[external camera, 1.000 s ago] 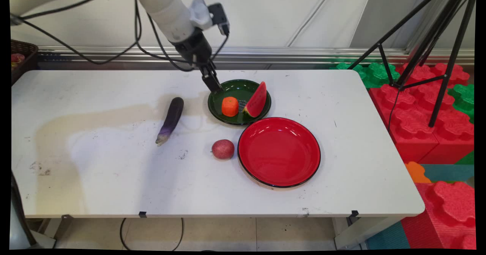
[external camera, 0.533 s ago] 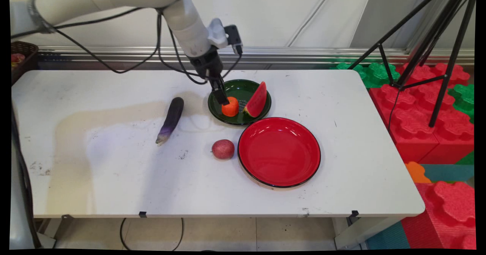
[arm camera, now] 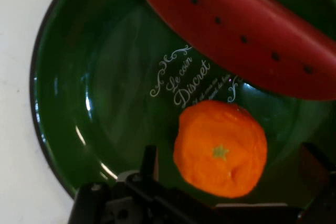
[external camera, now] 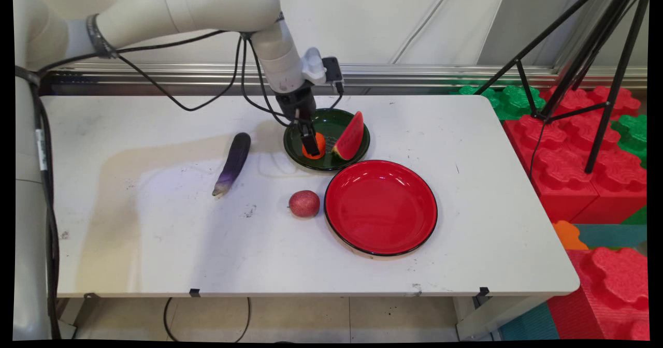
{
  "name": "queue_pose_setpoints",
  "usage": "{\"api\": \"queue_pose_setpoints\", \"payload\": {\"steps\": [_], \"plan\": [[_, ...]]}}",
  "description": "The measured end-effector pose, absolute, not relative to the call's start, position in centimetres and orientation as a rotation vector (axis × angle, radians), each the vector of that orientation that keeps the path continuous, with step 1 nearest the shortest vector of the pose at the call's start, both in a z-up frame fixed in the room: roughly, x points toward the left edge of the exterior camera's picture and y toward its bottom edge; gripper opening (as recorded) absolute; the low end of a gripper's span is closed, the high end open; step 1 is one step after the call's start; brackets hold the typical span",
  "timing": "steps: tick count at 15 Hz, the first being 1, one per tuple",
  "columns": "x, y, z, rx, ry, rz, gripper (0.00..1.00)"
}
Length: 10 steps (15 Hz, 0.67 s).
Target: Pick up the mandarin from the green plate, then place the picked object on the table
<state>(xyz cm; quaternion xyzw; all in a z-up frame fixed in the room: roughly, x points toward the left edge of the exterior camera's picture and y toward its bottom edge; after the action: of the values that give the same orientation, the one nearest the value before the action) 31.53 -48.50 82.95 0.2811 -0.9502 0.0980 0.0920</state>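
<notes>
Orange (external camera: 318, 147): one, a toy tangerine with a green stem mark on top, sitting in the lower left part of the green plate (external camera: 342, 159), just above frame centre in the main view; in the hand view (arm camera: 220, 155) it lies between the two fingers.

Eggplant (external camera: 232, 164): one, purple, lying aslant on the white table (external camera: 155, 234) at centre left, well apart from the plates.

Red fruit (external camera: 304, 203): one, small, round and speckled, just below centre, just beside the left rim of the red plate.

Plates: two. Green one above centre, white lettering on its floor seen in the hand view (arm camera: 105, 103). Red plate (external camera: 381, 206) lower and to the right, its top rim touching or nearly touching the green one.

Watermelon slice (external camera: 351, 136): one, red with a green rind, standing on edge in the right half of the green plate, close beside the orange; in the hand view (arm camera: 236, 30) it runs across the top.

Arm: white, enters from the upper left, bends at the top of the frame and slopes down and right, black cables looping beneath it.

Gripper (external camera: 311, 145): points down into the green plate, black fingers spread, one finger (arm camera: 150, 162) left of the orange and the other (arm camera: 315, 165) right of it, neither seen pressing on it.

Far right: black tripod legs (external camera: 595, 53) over red and green foam blocks (external camera: 570, 146).
</notes>
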Motion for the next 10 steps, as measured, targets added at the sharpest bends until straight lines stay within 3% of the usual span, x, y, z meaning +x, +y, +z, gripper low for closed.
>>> {"api": "queue_pose_setpoints", "payload": {"steps": [4,5,10], "plan": [[31.2,-49.2,81.5,0.818,-2.847,0.260,1.00],[31.2,-49.3,81.3,0.815,-2.852,0.256,0.00],[30.9,-49.4,81.2,0.808,-2.866,0.267,0.00]]}}
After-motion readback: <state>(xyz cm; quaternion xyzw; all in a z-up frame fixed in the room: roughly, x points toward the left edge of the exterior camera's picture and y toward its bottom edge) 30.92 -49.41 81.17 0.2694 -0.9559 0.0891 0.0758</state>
